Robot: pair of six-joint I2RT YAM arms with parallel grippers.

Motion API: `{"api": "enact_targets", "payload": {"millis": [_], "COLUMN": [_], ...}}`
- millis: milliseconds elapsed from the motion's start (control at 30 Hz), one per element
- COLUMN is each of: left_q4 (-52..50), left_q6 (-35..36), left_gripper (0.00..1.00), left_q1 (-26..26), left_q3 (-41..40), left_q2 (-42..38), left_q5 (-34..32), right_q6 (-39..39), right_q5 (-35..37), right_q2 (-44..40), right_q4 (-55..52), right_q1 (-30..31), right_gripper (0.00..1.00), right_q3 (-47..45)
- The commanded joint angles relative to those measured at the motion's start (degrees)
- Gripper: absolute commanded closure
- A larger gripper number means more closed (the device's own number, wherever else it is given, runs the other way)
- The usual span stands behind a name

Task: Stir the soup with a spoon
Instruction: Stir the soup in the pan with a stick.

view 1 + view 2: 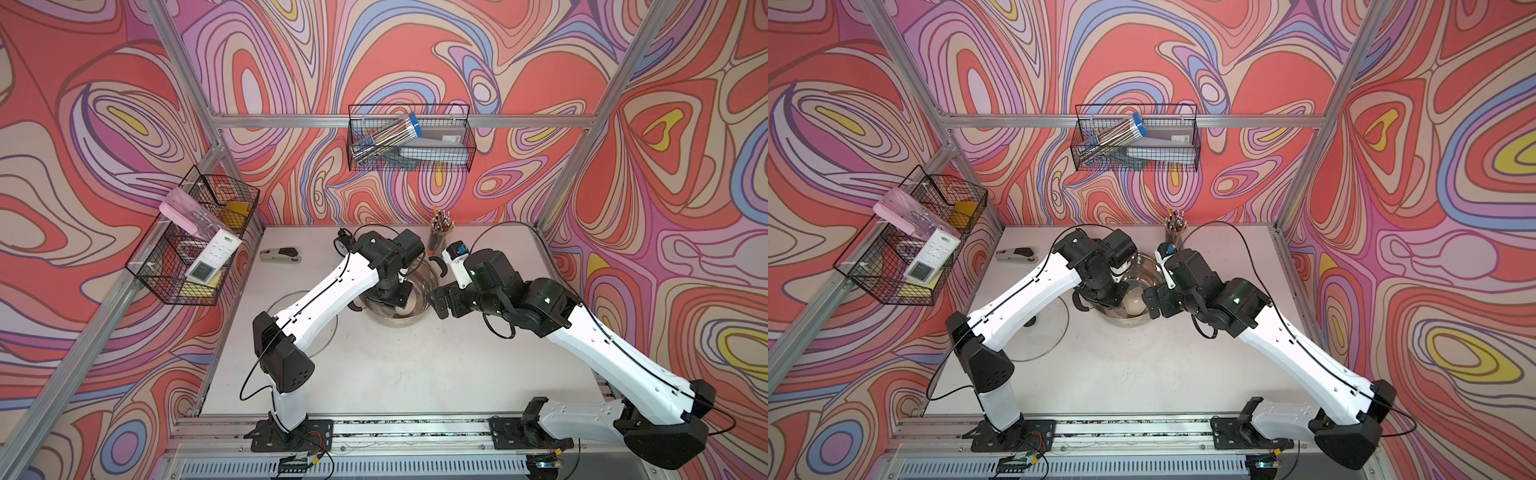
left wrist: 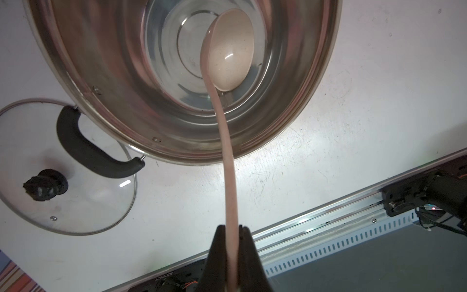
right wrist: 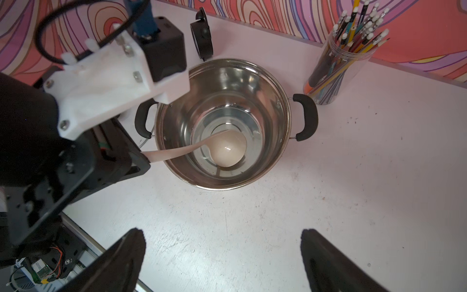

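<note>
With the left gripper (image 2: 233, 227) clenched on the spoon (image 2: 230, 50), whose bowl sat in the pot (image 2: 290, 113) ahead, only stirring seemed left; the right gripper (image 3: 223, 235) gaped empty.

In both top views the left arm (image 1: 328, 291) sits right over the pot (image 1: 392, 321), so in a top view the spoon (image 1: 1136, 309) shows only its bowl and the handle's hidden. The glass lid (image 1: 1050, 336) is mostly under that arm too. The left wrist view chops off part of the pot's rim and the lid. The right wrist view crops the right gripper (image 3: 222, 233) down to its fingertips. Print on the white gadget (image 1: 220, 249) is unreadable.
</note>
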Motion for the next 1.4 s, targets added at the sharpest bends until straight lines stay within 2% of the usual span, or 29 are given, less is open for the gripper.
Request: {"api": "enact_targets", "payload": {"millis": [0, 500, 900, 1133, 1367], "left_q4": [-3.9, -5.3, -1.5, -1.2, -1.1], "left_q6": [0.2, 1.8, 0.5, -0.3, -1.2], "left_gripper": [1.0, 1.0, 1.0, 1.0, 1.0], "left_q1": [0.0, 6.0, 4.1, 1.1, -0.4], "left_q3": [0.0, 9.5, 19.6, 18.0, 10.2], "left_q2": [-2.3, 2.7, 10.7, 10.5, 5.3], "left_q5": [-4.8, -10.7, -1.7, 0.9, 3.4], "right_q6": [0.3, 0.9, 0.8, 0.5, -0.2], "right_q5": [-1.0, 0.5, 2.4, 2.0, 0.4], "right_q2": [0.7, -1.8, -3.6, -3.3, -1.4], "right_q4": [1.4, -0.4, -2.4, -2.0, -0.4], "right_q1": [0.2, 0.2, 0.2, 0.2, 0.1], "right_gripper": [0.02, 0.02, 0.02, 0.02, 0.02], "right_q3": [-0.1, -0.6, -0.7, -0.9, -0.5]}}
